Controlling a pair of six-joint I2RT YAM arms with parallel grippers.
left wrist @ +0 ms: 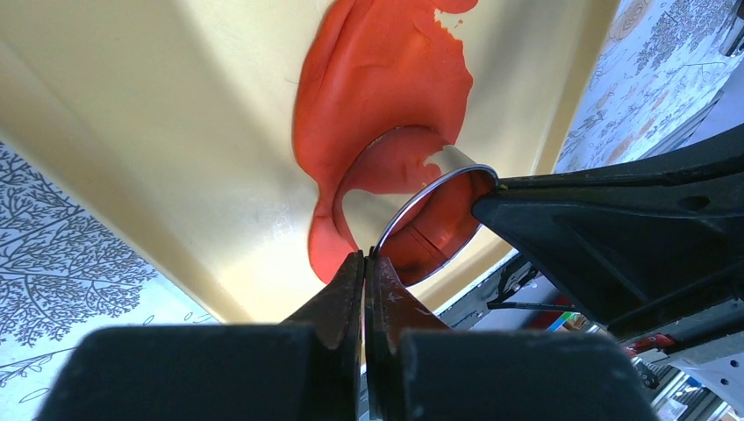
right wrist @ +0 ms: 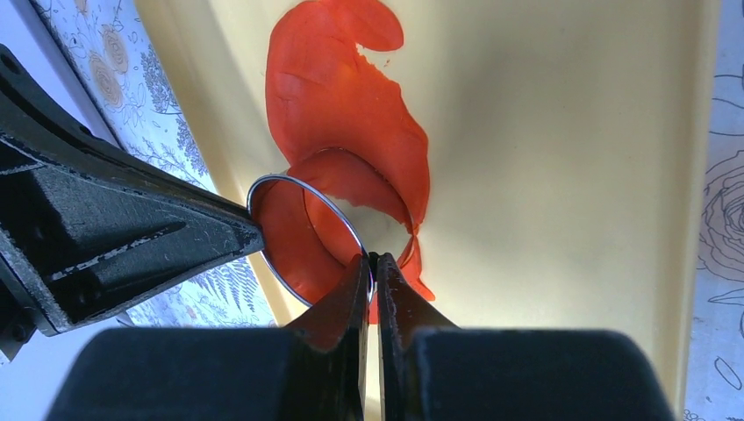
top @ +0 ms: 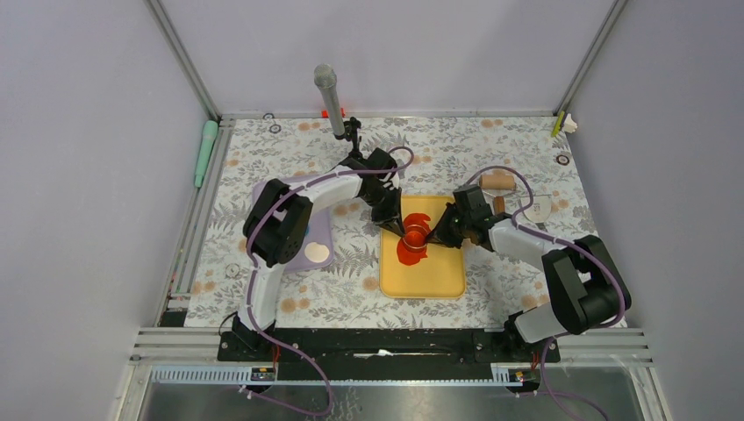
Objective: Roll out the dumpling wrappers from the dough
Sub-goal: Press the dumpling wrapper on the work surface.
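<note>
Rectangular yellow plastic tray [top: 439, 285], at table centre. On it, toward its 11 o'clock corner: thin flat irregular sheet of red clay dough [top: 409, 254], with a curved bite cut from its edge. Round steel ring cutter [left wrist: 452, 160], tilted, at the sheet's middle, red showing inside it. Left gripper [left wrist: 364, 263]: jaws pinched narrow on the ring's rim at 9 o'clock. Right gripper [right wrist: 370, 263]: pinched likewise on the rim at 3 o'clock
</note>
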